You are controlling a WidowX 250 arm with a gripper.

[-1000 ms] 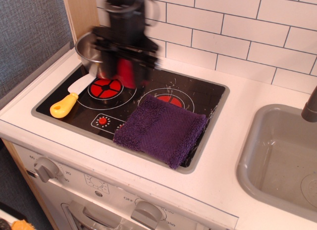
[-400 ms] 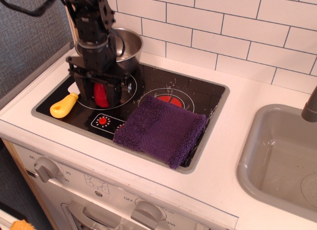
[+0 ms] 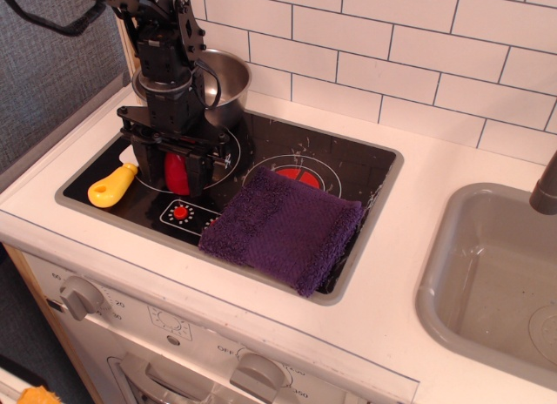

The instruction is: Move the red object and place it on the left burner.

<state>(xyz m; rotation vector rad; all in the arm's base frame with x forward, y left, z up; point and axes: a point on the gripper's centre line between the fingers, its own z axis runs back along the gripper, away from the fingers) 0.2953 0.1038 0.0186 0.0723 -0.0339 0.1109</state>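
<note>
Black two-fingered pincer (image 3: 177, 171) lowered over the black glass cooktop (image 3: 348, 164), fingers straddling the small glossy red plastic dome (image 3: 177, 170) and apparently closed against its sides. Whether the dome's base already touches the glass: cannot tell, hidden by the fingers. Directly beneath the pincer, the left burner (image 3: 222, 157), a printed circle with thin white rings, mostly covered by the arm and dome, only the rings peeking out on both sides. So, red dome over the left burner, between the fingers, release not yet made.

Just left of the pincer, a white-bladed toy knife with a yellow handle (image 3: 113, 185) lying on the glass. Behind it, a shiny steel pot (image 3: 223, 79), close to the arm's body. In front and to the right, a folded dark purple towel (image 3: 283, 227) covering part of the other burner. Just below the pincer, the small red-dot control icon (image 3: 181, 213).

Risks, as judged from here:
- Opening too high: rounded dome likely to tip or roll off the printed circle.
- Uneven finger release: glossy plastic dragged sideways toward the knife.
- Retreating backward without rising first: arm body knocking the steel pot.
- Pressing down further: slick dome squeezing out from between the fingers.
</note>
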